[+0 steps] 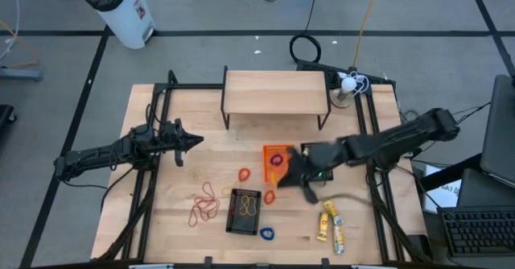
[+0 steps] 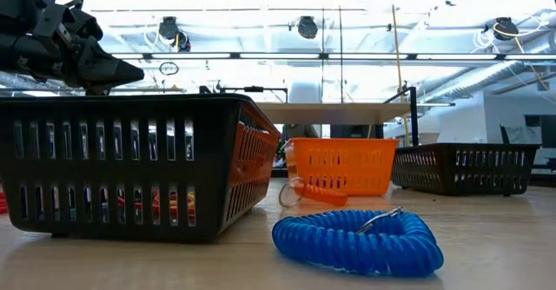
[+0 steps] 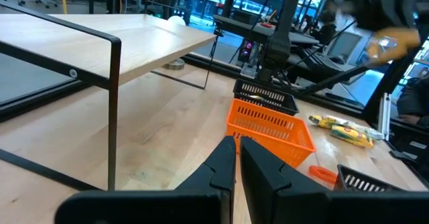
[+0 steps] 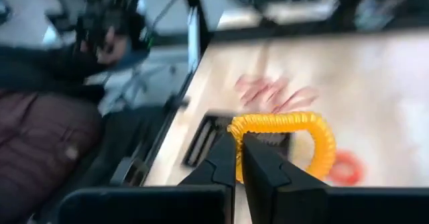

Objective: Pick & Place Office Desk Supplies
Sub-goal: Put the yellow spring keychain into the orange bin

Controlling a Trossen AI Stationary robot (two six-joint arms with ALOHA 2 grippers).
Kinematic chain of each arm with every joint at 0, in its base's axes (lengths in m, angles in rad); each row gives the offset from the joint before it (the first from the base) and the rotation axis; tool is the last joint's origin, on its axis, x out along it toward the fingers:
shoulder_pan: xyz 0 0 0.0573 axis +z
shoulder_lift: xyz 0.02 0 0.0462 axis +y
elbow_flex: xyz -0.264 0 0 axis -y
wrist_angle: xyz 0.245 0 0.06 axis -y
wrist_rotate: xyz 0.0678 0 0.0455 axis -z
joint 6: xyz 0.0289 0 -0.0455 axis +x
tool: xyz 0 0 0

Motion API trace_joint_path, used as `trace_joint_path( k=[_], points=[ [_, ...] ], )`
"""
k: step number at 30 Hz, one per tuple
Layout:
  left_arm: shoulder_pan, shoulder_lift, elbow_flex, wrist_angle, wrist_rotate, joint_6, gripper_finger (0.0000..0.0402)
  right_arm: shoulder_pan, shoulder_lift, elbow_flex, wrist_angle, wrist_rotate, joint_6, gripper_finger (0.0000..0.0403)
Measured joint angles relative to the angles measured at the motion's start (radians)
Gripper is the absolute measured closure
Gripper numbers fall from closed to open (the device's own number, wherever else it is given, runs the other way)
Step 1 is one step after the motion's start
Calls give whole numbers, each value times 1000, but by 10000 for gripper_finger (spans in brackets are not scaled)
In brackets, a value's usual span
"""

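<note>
My right gripper [image 4: 238, 142] is raised above the table's middle [image 1: 294, 174], shut on a yellow spiral coil [image 4: 295, 127]. Below it lie red rubber-band loops [image 1: 204, 204], a small black basket [image 1: 244, 211], orange rings [image 1: 244, 174], a blue coil [image 2: 356, 238] and yellow packets [image 1: 331, 225], all resting flat on the tabletop. An orange basket [image 1: 276, 163] stands near the middle. My left gripper [image 3: 238, 147] waits shut and level at the table's left [image 1: 191, 142], holding nothing. My right gripper pinches the yellow coil at one end of its arc [image 4: 236, 125] between its two fingertips. The fingers come from the table's right, slanting a little downward. The coil curves away to one side of the fingers and droops at its free end [image 4: 327, 158], lifted clear of the table.
A wooden shelf on a black frame [image 1: 276, 92] stands at the far middle. A second black basket [image 2: 465, 168] sits right of the orange one. An orange coil [image 2: 314, 193] lies beside the orange basket. A white bin [image 1: 121, 7] stands on the floor beyond the table.
</note>
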Motion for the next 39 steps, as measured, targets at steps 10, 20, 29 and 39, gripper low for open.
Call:
trace_joint_path(
  k=[10, 20, 29, 39],
  points=[
    [0, 0, 0, -1, -1, 45, 380, -289, -383, -280, 176, -59, 52, 401],
    [0, 0, 0, 3, -2, 50, 380, -448, -741, -576, 162, -53, -26, 401],
    [0, 0, 0, -1, -2, 53, 380, -454, -945, -740, 137, 19, -151, 401],
    [0, 0, 0, -2, -2, 53, 380, -454, -1195, -858, 150, 17, -125, 401]
  ],
)
